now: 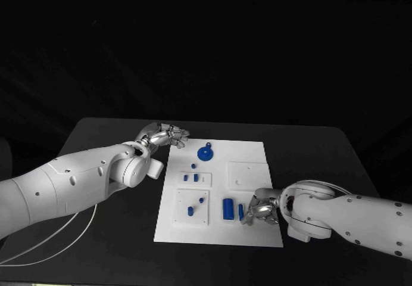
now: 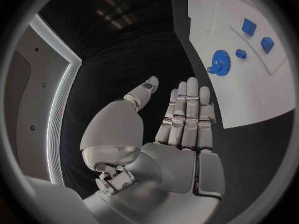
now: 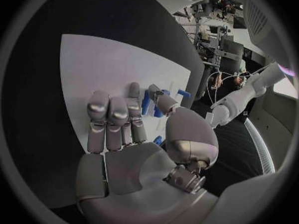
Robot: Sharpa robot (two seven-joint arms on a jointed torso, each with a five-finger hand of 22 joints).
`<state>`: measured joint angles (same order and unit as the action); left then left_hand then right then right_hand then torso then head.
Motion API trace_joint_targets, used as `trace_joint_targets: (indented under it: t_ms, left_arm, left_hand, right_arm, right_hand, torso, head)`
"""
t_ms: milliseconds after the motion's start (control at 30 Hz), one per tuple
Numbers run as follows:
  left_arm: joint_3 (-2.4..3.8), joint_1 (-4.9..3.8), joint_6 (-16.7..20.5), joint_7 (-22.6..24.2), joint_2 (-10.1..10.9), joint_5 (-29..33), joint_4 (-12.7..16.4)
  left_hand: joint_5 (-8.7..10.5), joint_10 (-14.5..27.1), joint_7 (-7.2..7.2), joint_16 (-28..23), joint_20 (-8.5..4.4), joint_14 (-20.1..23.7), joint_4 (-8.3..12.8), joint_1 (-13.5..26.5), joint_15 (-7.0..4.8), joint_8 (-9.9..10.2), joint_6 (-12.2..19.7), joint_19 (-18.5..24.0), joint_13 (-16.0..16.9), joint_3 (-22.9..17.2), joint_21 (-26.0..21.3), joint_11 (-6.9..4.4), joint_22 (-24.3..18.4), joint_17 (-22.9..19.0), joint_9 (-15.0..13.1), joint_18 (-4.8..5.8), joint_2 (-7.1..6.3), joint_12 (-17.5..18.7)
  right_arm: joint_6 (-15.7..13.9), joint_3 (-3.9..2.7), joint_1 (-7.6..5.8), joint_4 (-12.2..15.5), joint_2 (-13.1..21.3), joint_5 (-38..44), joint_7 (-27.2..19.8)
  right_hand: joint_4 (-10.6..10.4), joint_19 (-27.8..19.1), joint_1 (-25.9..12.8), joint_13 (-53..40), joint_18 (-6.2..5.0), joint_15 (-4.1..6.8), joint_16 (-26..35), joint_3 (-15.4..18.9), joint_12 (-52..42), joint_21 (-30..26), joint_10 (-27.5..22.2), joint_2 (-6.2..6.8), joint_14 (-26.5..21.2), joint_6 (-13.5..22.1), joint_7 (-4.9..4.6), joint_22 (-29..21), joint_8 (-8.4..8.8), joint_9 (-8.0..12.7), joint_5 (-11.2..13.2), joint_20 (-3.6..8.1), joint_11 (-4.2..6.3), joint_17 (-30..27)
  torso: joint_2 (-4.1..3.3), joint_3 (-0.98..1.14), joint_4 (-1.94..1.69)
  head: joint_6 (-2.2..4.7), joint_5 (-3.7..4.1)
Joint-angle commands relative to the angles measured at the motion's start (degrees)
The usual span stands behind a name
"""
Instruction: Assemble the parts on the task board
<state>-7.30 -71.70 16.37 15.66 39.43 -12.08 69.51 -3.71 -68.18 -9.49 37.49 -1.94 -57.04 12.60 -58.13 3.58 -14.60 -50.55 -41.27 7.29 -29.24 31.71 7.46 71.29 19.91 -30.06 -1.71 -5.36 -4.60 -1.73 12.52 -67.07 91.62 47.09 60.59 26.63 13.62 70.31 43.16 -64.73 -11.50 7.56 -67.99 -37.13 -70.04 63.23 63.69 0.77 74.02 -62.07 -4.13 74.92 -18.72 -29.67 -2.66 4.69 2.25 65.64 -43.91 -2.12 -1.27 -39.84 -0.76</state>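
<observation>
While right robot hand (image 1: 260, 210) hovers empty, fingers apart, beside long blue part (image 1: 228, 208) on task board (image 1: 258, 233), pickup pending; left robot hand (image 1: 165, 136) released. Next: precise pinch.

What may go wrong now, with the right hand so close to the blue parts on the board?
1. The right hand hovers at the long blue part; its fingers may knock it or the smaller piece beside it.
2. The task board lies loose-looking on the table; a push might shift it.
3. The left hand, open near the blue gear, could brush it.
</observation>
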Motion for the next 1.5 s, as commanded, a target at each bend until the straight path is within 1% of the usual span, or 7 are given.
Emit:
trace_joint_targets:
  t_ms: [33,400,633,800,1000,1267,1500]
  left_arm:
    - [0.03,-0.03,-0.33,0.54,-0.17,0.25,0.18]
    - [0.03,-0.03,-0.41,0.56,-0.12,0.27,0.10]
    - [0.03,-0.03,-0.41,0.51,-0.07,0.27,0.09]
    - [0.03,-0.03,-0.68,0.45,-0.04,0.28,0.07]
    - [0.00,-0.02,-1.28,0.06,-0.12,0.28,-0.44]
    - [-0.04,-0.02,-1.59,-0.29,-0.14,0.28,-0.52]
    - [-0.07,-0.01,-1.38,-0.05,-0.05,0.28,-0.59]
  left_hand:
    - [-0.06,0.32,0.18,-0.23,0.03,-0.37,-0.44,-0.05,0.19,-0.38,0.23,-0.47,-0.08,-0.05,-0.29,-0.19,0.08,0.11,0.09,-0.14,0.50,-0.01]
    - [-0.06,0.34,0.15,-0.37,0.04,-0.39,-0.87,0.35,0.20,-0.42,0.27,-0.52,-0.11,0.02,-0.41,-0.17,0.16,0.29,0.15,-0.12,0.65,-0.01]
    - [-0.08,0.34,0.16,-0.40,0.03,-0.39,-0.89,0.35,0.20,-0.43,0.29,-0.52,-0.11,0.00,-0.44,-0.18,0.18,0.32,0.16,-0.12,0.66,-0.02]
    - [-0.09,0.35,0.15,-0.45,0.04,-0.40,-1.09,0.50,0.20,-0.44,0.31,-0.53,-0.12,0.01,-0.49,-0.17,0.21,0.40,0.19,-0.12,0.79,-0.02]
    - [-0.10,0.39,0.14,-0.51,0.03,-0.37,-1.16,0.51,0.21,-0.44,0.35,-0.53,-0.13,-0.03,-0.54,-0.16,0.24,0.45,0.21,-0.13,0.87,0.00]
    - [-0.10,0.42,0.15,-0.57,0.03,-0.32,-1.14,0.46,0.22,-0.45,0.36,-0.50,-0.15,-0.04,-0.58,-0.16,0.26,0.48,0.23,-0.13,0.88,0.01]
    - [-0.08,0.46,0.14,-0.63,0.03,-0.28,-1.08,0.41,0.23,-0.45,0.39,-0.47,-0.16,-0.04,-0.62,-0.15,0.29,0.52,0.25,-0.13,0.82,0.03]
  right_arm:
    - [0.31,0.06,0.20,-0.48,-0.16,0.60,2.01]
    - [1.37,0.06,0.60,-1.24,-0.79,0.60,2.75]
    - [2.81,0.07,0.84,-1.81,-1.20,0.59,3.13]
    - [2.18,0.07,0.85,-2.32,-1.48,0.58,3.73]
    - [1.82,0.06,0.85,-3.26,-1.77,0.08,4.15]
    - [1.09,0.06,0.98,-3.11,-1.69,-0.13,3.38]
    - [0.36,0.03,0.99,-1.90,-0.03,-0.75,0.89]
  right_hand:
    - [0.15,0.18,0.14,-0.08,-3.50,0.23,0.26,-0.43,0.07,0.05,0.23,0.51,0.27,0.05,-0.15,0.63,0.18,0.19,-0.15,0.02,-0.29,0.06]
    - [0.44,0.20,0.23,-0.20,-3.50,0.18,0.26,-0.78,0.07,0.08,0.30,0.91,0.29,0.03,-0.17,0.65,0.16,0.19,-0.15,-0.05,-0.31,0.08]
    - [0.99,0.16,0.26,-0.05,-3.50,0.11,0.29,-0.94,0.35,0.12,-0.04,1.82,0.24,0.21,-0.24,0.68,0.23,0.23,-0.15,-0.16,-0.38,0.11]
    - [2.35,0.11,0.40,-0.04,-3.50,0.03,0.29,-0.36,0.50,0.20,-0.29,4.17,0.17,0.35,-0.34,0.74,0.24,0.23,-0.12,-0.23,-0.48,0.17]
    - [2.73,0.11,-1.86,0.15,-3.50,-0.04,0.26,2.92,0.90,0.23,-0.77,5.31,0.15,0.63,-0.40,0.72,0.28,0.22,-0.14,-0.40,-0.54,0.25]
    - [2.87,-0.03,-1.68,0.32,-3.50,-0.06,0.30,3.79,1.22,0.14,-1.23,5.85,0.00,0.91,-0.46,0.68,0.38,0.24,-0.15,-0.29,-0.59,0.30]
    - [2.83,-0.29,0.23,0.18,-3.50,-0.12,0.47,4.78,1.42,-0.11,-1.63,8.87,-0.32,1.39,-0.59,0.59,0.54,0.27,-0.15,-0.03,-0.70,0.36]
  torso:
    - [-0.01,0.00,-0.09]
    - [-0.02,0.00,-0.03]
    - [-0.01,-0.02,-0.04]
    - [0.00,-0.04,-0.01]
    - [-0.02,-0.04,-0.03]
    - [-0.02,-0.04,-0.07]
    - [0.03,0.01,-0.08]
  head:
    - [-0.16,-0.15]
    - [-0.32,-0.18]
    - [-0.35,-0.13]
    - [-0.36,-0.10]
    - [-0.52,-0.14]
    - [-0.50,-0.09]
    - [-0.31,-0.08]
